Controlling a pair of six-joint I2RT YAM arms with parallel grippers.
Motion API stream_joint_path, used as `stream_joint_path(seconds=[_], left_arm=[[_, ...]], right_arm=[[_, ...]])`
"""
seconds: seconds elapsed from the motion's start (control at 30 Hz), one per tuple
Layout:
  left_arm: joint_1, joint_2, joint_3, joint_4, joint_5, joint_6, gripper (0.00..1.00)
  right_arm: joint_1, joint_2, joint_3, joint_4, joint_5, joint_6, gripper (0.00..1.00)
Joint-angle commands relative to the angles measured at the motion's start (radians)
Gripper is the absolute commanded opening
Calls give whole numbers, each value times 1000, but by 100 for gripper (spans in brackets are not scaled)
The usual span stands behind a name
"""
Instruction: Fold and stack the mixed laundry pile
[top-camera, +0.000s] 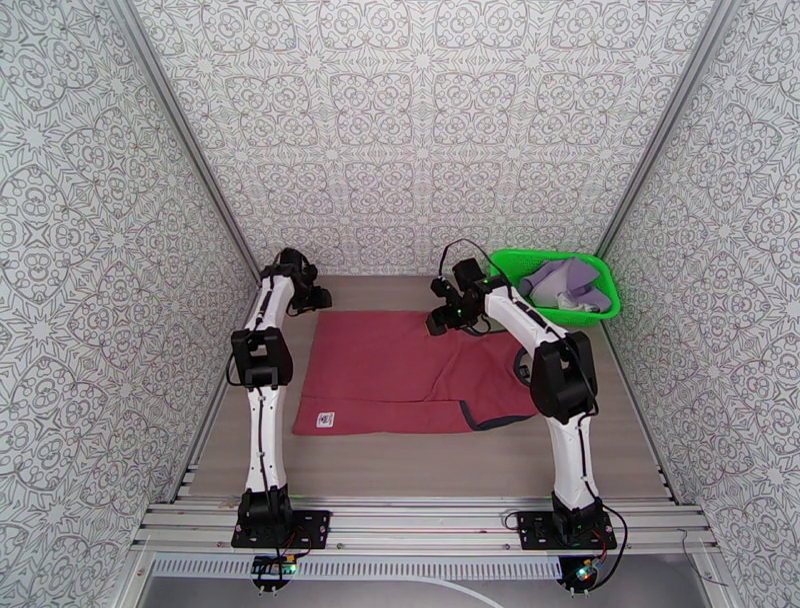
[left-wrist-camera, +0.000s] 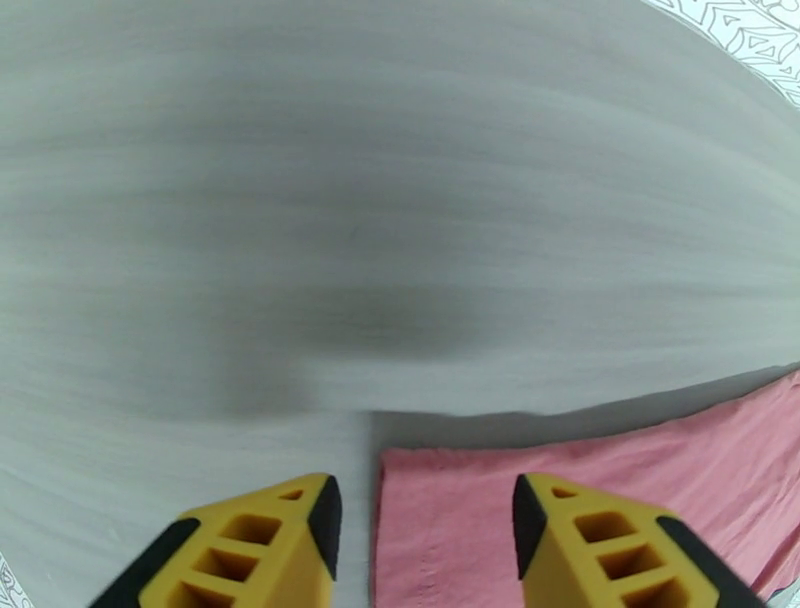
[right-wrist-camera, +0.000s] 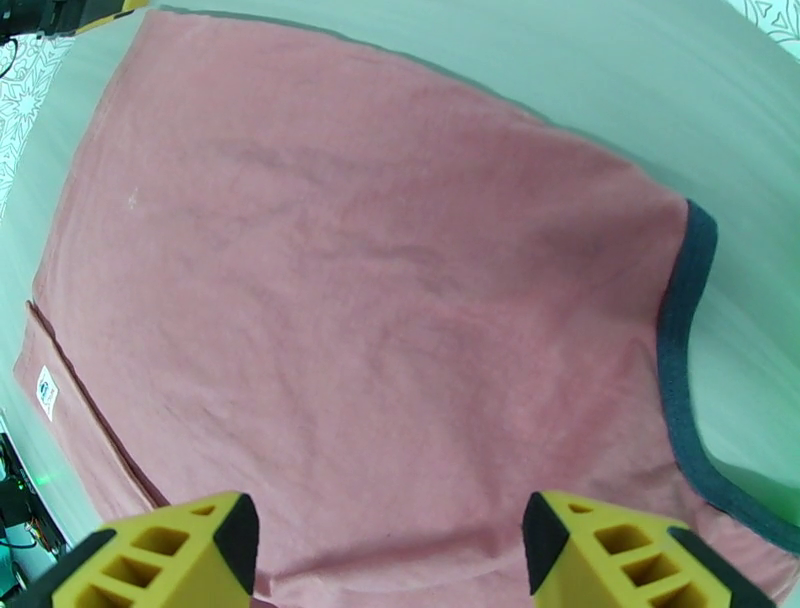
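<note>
Left gripper (left-wrist-camera: 425, 545), fingers spread, hangs over the 10 o'clock corner of the one red tank top (top-camera: 400, 370), which lies flat. Right gripper (right-wrist-camera: 390, 550), also spread, hangs over its 12 o'clock edge. One lavender garment (top-camera: 572, 280) sits in one green basket (top-camera: 520, 258), at 2 o'clock.

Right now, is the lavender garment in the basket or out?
In. The lavender garment lies bunched inside the green mesh basket, far right in the top view.
</note>
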Motion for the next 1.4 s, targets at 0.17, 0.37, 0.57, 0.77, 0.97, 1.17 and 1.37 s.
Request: stream_joint_path(seconds=[0.17,0.37,0.57,0.77,0.97,1.17,1.37], left_arm=[[-13,61,-3,-54,-31,5,52],[-45,88,51,-99,-95,14,49],[-85,89,55,-129,-181,30,43],[-118,89,53,-150,-230,31,36],[-134,86,49,-151,-231,23,5],[-136,39,-41,-110,-217,18,0],[-134,9,-98,-87,-223,23,0]], right_arm=[[-7,18,30,-16,-35,11,75],[-8,22,52,-34,-28,16,75],[-7,51,108,-57,17,36,75],[-41,134,229,-72,84,90,75],[-97,277,410,-89,74,121,71],[-117,477,674,-162,67,125,68],[-124,548,705,-111,52,176,63]])
